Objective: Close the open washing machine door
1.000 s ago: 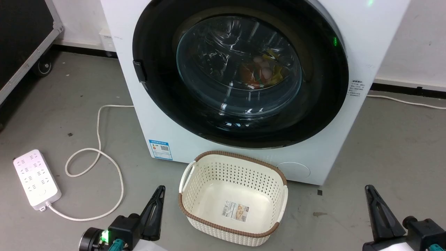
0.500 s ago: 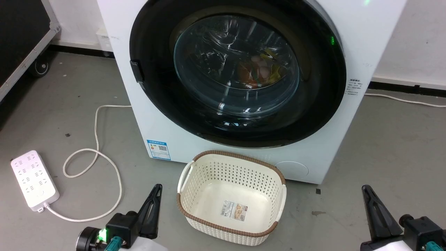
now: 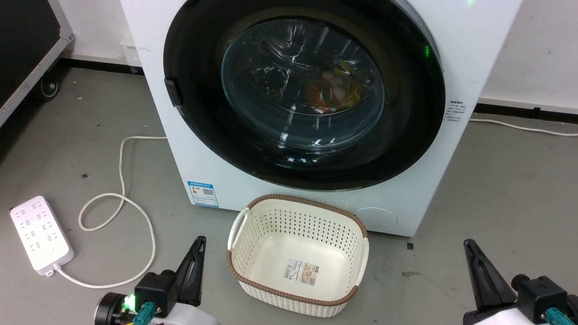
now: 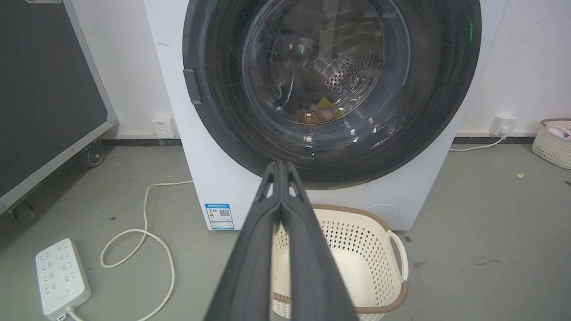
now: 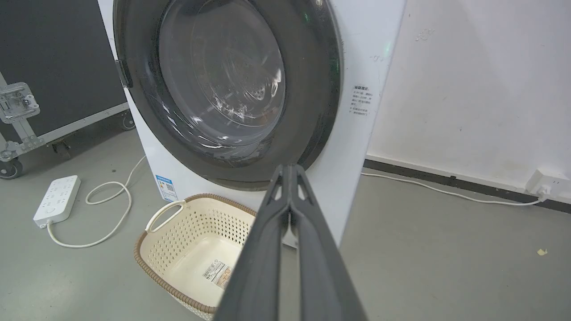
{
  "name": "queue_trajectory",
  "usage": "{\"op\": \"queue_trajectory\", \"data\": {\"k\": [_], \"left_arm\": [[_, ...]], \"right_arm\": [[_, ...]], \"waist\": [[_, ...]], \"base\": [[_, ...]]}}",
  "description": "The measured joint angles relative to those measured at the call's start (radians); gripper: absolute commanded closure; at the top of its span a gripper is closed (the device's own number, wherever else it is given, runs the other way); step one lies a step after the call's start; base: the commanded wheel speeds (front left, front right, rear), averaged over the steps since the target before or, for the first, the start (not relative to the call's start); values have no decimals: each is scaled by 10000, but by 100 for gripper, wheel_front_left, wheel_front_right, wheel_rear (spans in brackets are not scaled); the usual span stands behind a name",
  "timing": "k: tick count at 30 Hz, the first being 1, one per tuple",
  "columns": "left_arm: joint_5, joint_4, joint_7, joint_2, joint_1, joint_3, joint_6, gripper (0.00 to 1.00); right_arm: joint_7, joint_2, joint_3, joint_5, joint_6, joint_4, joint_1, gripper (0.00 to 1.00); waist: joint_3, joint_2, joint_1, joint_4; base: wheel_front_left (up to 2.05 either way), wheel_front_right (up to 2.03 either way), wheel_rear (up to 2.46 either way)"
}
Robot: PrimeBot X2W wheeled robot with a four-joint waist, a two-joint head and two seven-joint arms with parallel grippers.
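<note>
The white washing machine [image 3: 203, 149] fills the top of the head view. Its round black-rimmed door [image 3: 302, 85] lies flat against the front, glass bowl showing coloured laundry inside. The door [image 4: 330, 76] and the machine [image 4: 209, 178] show straight ahead in the left wrist view, and the door [image 5: 223, 80] at an angle in the right wrist view. My left gripper [image 3: 198, 241] is shut low at the bottom left, well short of the machine. My right gripper [image 3: 468, 246] is shut at the bottom right, also apart from it. Both hold nothing.
A cream perforated basket [image 3: 244, 271] sits on the grey floor just before the machine, between my grippers. A white power strip [image 3: 40, 234] with a looping cord [image 3: 122, 203] lies at the left. A black wheeled case [image 3: 27, 49] stands far left. Another cord [image 3: 524, 128] runs along the right wall.
The whole head view has shifted slightly left and up, so the camera moved. Both grippers stay shut and the door stays flat against the machine.
</note>
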State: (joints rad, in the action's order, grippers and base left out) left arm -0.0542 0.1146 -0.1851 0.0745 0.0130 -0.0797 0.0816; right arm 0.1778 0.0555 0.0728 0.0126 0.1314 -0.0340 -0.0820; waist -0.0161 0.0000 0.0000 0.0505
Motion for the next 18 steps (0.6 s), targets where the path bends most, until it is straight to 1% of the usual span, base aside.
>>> {"op": "queue_trajectory", "data": {"k": [18], "left_arm": [[100,-213,351,-36,-2,150,-130,100]], "right_arm": [[-334,-2,-144,-31,0,46,94,100]], "waist": [[32,0,0,-100]], "base": [[0,0,0]]}}
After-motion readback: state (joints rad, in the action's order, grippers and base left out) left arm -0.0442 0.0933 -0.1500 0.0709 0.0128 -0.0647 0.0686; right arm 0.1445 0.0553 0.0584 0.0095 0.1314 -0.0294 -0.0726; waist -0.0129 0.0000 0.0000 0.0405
